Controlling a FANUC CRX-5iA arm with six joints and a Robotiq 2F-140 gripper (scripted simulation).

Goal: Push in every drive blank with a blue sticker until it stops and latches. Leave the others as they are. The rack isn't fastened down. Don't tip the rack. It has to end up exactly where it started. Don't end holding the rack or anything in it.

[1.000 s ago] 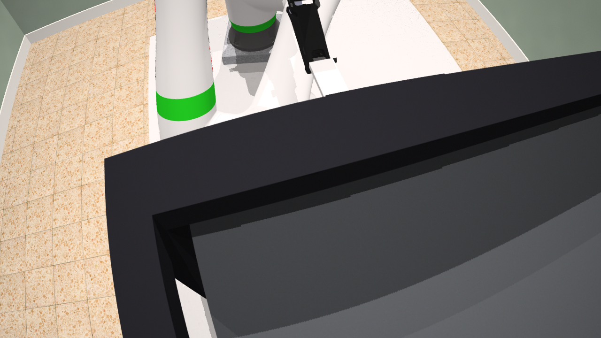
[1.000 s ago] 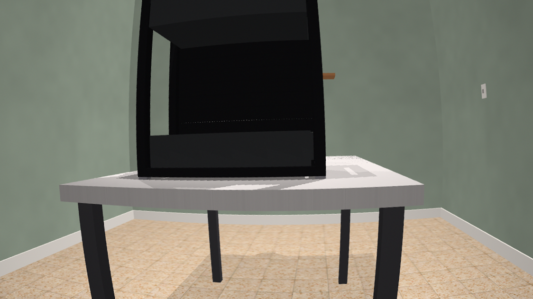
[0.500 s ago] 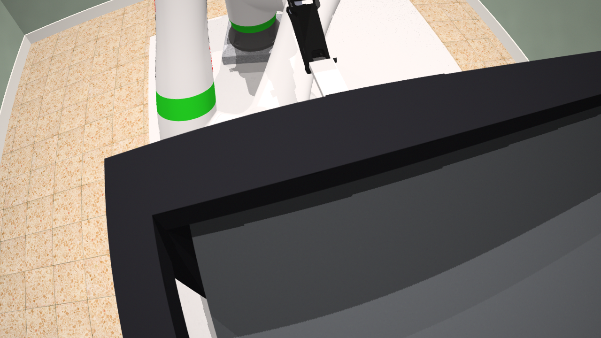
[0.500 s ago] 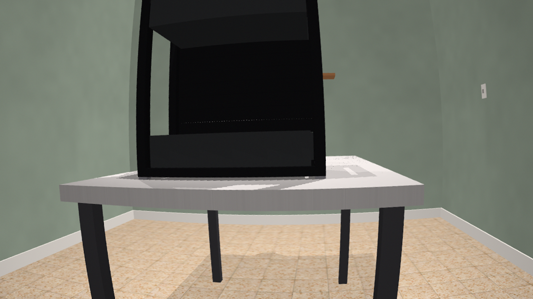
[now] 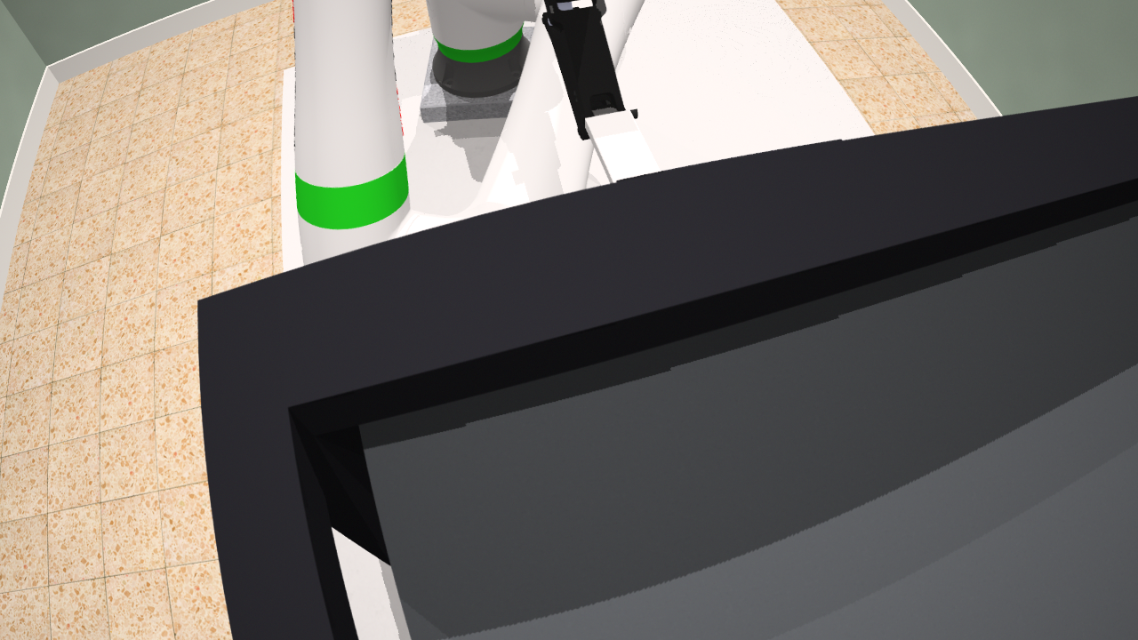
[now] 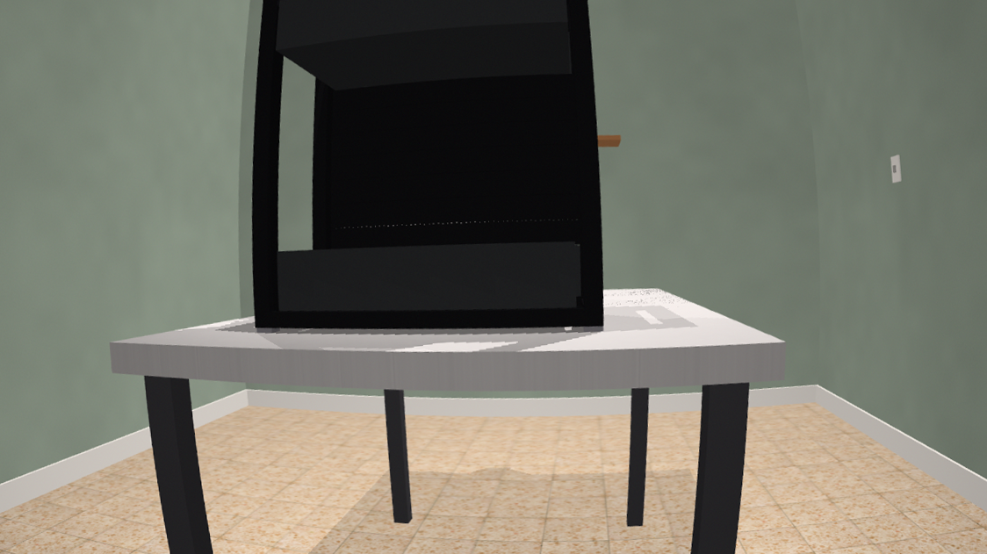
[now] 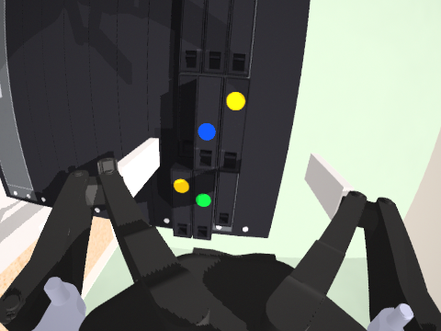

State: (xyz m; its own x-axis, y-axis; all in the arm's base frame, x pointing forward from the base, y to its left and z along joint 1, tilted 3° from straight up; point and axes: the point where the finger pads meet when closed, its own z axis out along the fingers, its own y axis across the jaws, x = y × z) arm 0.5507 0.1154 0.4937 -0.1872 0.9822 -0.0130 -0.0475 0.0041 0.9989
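The black rack (image 7: 160,68) stands on the table; it also fills the top view (image 5: 676,397) and the exterior view (image 6: 424,154), seen from behind. In the wrist view its front holds rows of narrow drive blanks. One blank carries a blue sticker (image 7: 208,131) and stands proud of the blank on its left. Others carry a yellow sticker (image 7: 235,101), an orange sticker (image 7: 182,186) and a green sticker (image 7: 204,200). My gripper (image 7: 233,159) is open and empty, a short way in front of the rack face, its fingers spread on either side of the stickered blanks. One finger shows in the top view (image 5: 621,147).
The arm's white links with green bands (image 5: 349,198) and its base (image 5: 473,71) stand behind the rack in the top view. The grey table (image 6: 447,349) has dark legs; the rack sits near its front edge. A small brown piece (image 6: 609,140) pokes out past the rack's right side.
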